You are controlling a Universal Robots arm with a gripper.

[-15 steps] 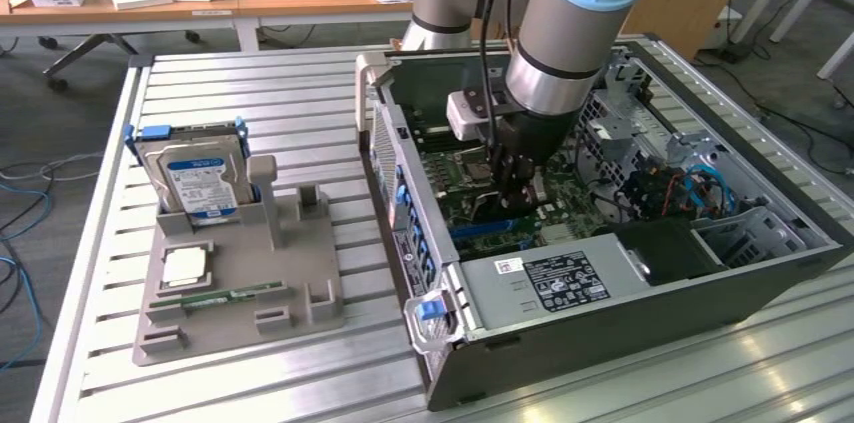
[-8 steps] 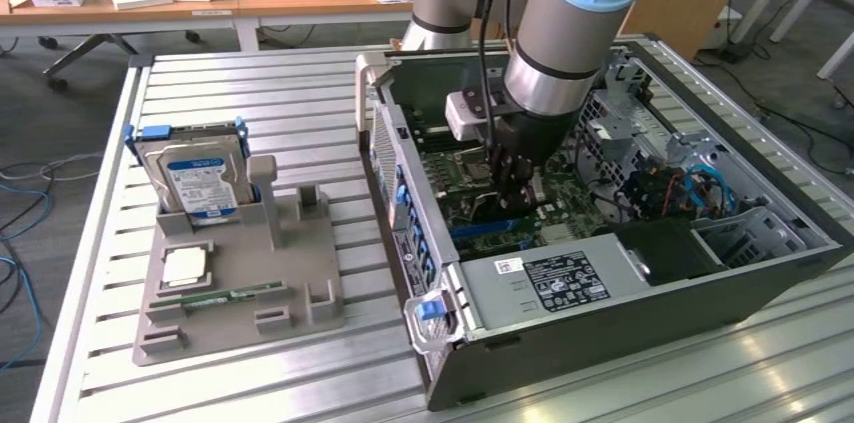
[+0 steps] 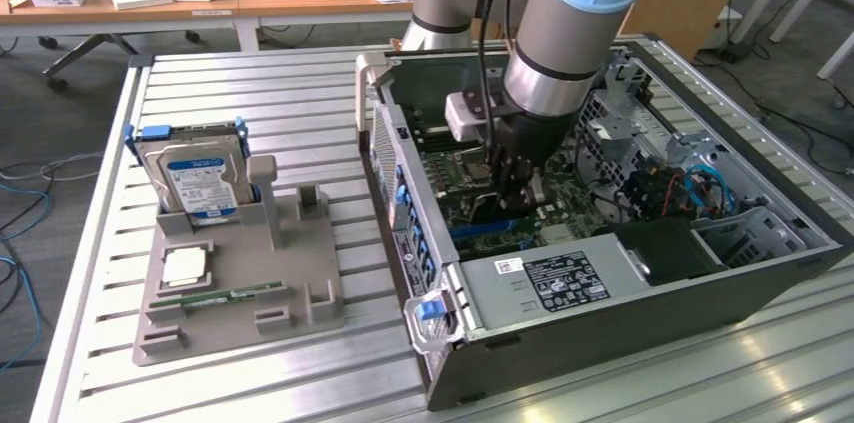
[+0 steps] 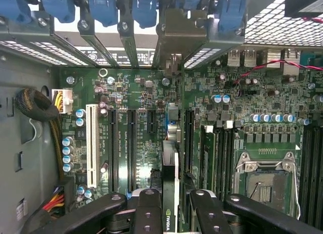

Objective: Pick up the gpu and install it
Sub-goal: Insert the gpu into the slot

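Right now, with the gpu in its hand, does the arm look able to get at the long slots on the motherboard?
Probably yes. The hand, shut on the gpu, hangs inside the open case just over the motherboard, and nothing lies between the gpu and the long slots.

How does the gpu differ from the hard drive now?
The gpu is gripped by the gripper; the hard drive stands free, untouched. The gpu is inside the case, above the motherboard; the hard drive is in the grey holder outside it. Both stand on edge.

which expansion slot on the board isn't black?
The white slot at the end of the row, beside the blue-topped capacitors; the other long slots are black.
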